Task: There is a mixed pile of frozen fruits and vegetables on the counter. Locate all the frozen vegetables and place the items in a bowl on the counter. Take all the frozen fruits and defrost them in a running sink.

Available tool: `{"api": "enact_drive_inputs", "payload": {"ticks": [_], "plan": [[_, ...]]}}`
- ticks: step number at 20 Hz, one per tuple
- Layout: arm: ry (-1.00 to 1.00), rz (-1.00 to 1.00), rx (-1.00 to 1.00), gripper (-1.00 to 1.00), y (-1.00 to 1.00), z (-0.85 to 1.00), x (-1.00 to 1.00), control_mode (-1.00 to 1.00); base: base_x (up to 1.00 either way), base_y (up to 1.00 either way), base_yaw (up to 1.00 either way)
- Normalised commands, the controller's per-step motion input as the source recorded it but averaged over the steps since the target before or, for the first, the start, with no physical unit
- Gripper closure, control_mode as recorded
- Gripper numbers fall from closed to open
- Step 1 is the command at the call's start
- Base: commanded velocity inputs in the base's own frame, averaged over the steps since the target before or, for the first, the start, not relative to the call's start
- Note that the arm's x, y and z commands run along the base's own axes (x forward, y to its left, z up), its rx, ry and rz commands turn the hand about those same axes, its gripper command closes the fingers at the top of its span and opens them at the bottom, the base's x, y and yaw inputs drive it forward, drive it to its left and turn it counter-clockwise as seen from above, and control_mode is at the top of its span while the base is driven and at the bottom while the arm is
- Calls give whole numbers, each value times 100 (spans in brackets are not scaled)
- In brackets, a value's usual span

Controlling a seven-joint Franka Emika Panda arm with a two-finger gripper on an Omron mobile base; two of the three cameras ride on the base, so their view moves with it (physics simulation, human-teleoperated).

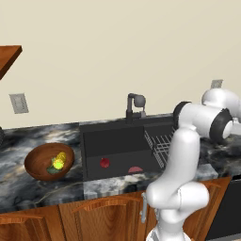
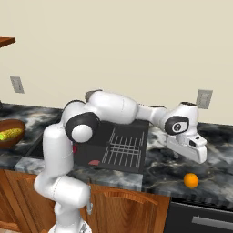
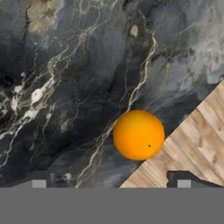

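The orange ball (image 3: 138,134), a frozen fruit, lies on the marbled counter (image 3: 65,87) close to its front edge. My gripper (image 3: 111,181) hangs open above it with nothing between its fingers; from the right base I see the gripper (image 2: 187,154) just above and left of the orange ball (image 2: 191,180). The dark red ball (image 1: 104,163) rests on the floor of the black sink (image 1: 94,141). The wooden bowl (image 1: 35,162) on the left of the counter holds the yellow corn cob (image 1: 59,161) and a dark green piece (image 1: 52,170).
A dark faucet (image 1: 135,106) stands behind the sink and a wire rack (image 2: 125,148) covers its right side. A flat pinkish-red patch (image 1: 135,169) lies on the sink floor. The counter's front edge runs right beside the orange ball, with wooden floor (image 3: 197,140) below.
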Motion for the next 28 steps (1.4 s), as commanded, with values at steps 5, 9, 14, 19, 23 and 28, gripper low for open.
{"api": "enact_drive_inputs", "payload": {"ticks": [5,9,14,19,23,28], "plan": [[-14,1,3,-100,-35,-29,34,-100,0,0,0],[1,0,-4,-100,-6,-5,-13,-100,0,0,0],[1,0,-6,-100,5,0,-28,-100,0,0,0],[-1,0,-1,-100,11,-16,-32,-100,0,0,0],[-1,0,0,-100,15,-17,-23,-100,0,0,0],[0,0,0,-100,9,-15,-13,-100,0,0,0]]}}
